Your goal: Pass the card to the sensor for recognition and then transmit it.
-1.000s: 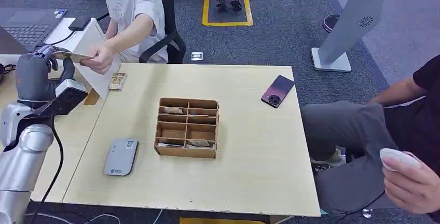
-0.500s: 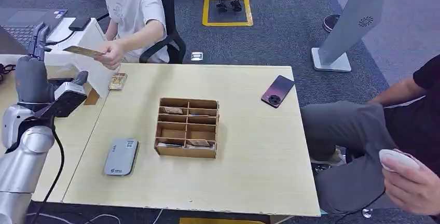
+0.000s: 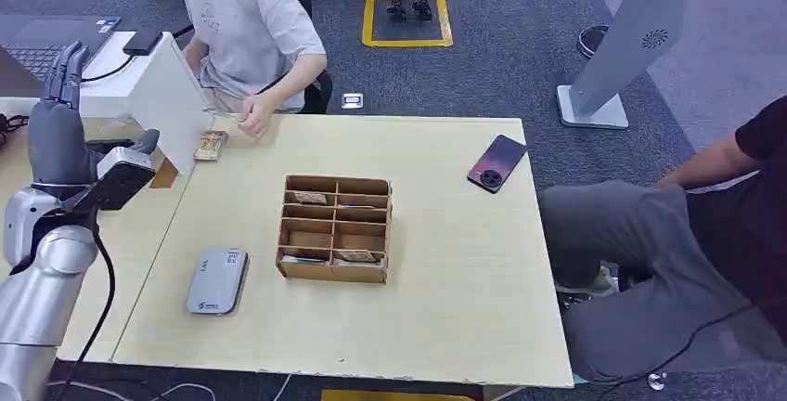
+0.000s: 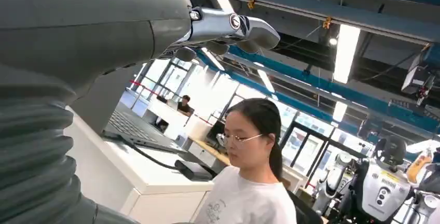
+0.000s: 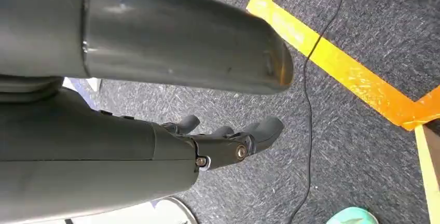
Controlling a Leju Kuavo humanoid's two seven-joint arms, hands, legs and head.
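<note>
Two hands, neither holding anything. Left hand [image 3: 56, 132] raised upright beside the desk's left edge, fingers [image 3: 65, 59] spread and pointing up, palm bare. From its wrist camera the fingertips [image 4: 228, 24] reach toward the ceiling with nothing between them. Reads as the pose of a handover: held high and off the desk, toward the seated person [image 3: 249, 25]. Right hand [image 5: 228, 141] hangs low over the grey carpet, fingers loosely extended, out of the way and idle.

No card in either robot hand. Nearest candidates: a small stack of cards [image 3: 211, 145] at the desk's far-left corner, just beside the white box [image 3: 162, 85], and the person's hand [image 3: 252, 122] resting on the far edge close to that stack. Cannot tell whether that hand holds a card; too small to make out. More cards lie in the compartments of the wooden organizer [image 3: 336, 228] at the middle of the desk — probably the supply for picking.

Card reader [image 3: 216, 279] lies flat near the left edge toward the near-left corner, within the left arm's reach, which suits a swipe on the way to the person. Phone [image 3: 497, 162] lies by the right edge, well apart from the rest.

Judging by the bare raised palm, probably the passing-on step is at or past its end.
</note>
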